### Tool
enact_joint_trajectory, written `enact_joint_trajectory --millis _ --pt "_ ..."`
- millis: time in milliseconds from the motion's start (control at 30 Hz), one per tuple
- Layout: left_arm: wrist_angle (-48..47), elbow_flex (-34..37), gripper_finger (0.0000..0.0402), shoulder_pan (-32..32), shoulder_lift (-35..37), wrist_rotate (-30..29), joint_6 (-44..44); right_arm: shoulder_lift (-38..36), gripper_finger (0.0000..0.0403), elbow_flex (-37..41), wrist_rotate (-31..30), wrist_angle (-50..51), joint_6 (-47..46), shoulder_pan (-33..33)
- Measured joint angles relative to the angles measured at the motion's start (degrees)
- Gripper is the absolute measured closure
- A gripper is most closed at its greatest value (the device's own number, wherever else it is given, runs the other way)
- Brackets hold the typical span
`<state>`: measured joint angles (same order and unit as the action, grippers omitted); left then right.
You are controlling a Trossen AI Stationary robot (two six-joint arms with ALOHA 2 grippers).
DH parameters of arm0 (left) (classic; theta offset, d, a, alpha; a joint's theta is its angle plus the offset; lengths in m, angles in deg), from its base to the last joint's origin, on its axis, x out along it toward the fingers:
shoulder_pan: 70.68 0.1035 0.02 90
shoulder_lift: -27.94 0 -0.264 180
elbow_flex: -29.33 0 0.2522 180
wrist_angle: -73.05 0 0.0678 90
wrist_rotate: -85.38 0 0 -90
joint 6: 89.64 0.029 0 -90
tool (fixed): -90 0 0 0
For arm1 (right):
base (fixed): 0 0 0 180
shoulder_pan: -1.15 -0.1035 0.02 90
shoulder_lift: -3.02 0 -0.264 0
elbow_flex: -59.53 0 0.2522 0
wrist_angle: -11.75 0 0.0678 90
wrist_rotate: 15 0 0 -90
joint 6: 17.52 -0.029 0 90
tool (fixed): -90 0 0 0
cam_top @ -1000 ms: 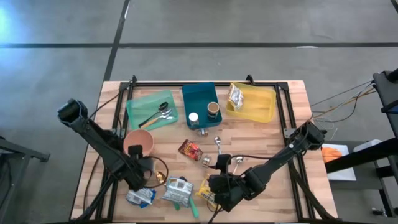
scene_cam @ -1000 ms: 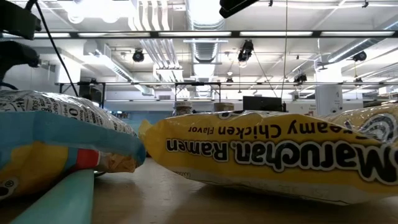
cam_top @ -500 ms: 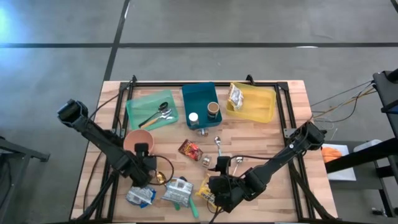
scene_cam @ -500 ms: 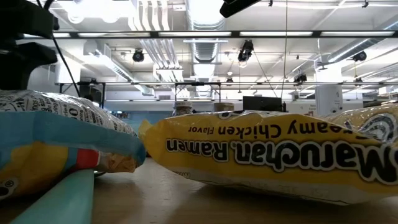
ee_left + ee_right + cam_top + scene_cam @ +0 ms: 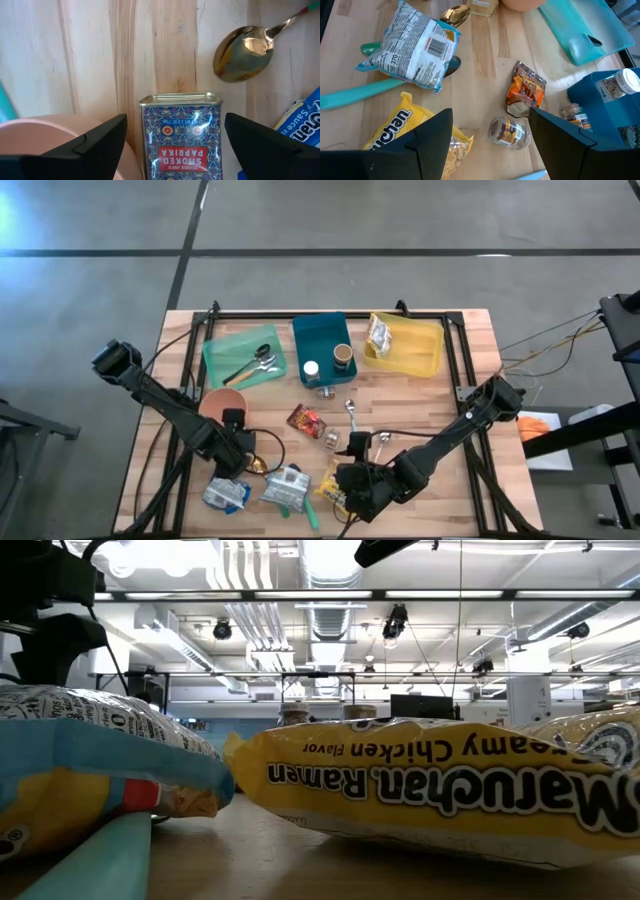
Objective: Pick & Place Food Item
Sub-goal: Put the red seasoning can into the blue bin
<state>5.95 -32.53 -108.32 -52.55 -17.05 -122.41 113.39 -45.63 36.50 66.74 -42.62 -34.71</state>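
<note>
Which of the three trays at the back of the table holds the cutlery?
The light green tray, leftmost of the three, holds spoons; the teal bin holds containers and the yellow tray a packet.

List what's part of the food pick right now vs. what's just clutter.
In play: left tool, open astride the paprika tin; right tool, open by the ramen packet.
Clutter: pink bowl, gold spoon, green tray, small jar.
</note>
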Motion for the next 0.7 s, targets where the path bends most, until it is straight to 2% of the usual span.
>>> enact_joint_trajectory --millis 467,700 --pt "6.3 7.0 0.0061 0.7 0.0 1.3 0.9 0.0 0.0142 0.0 0.0 0.0 0.2 0.0" --pt "10.1 8.4 0.0061 2.9 0.0 4.9 1.9 0.0 0.0142 0.0 0.0 0.0 0.2 0.0"
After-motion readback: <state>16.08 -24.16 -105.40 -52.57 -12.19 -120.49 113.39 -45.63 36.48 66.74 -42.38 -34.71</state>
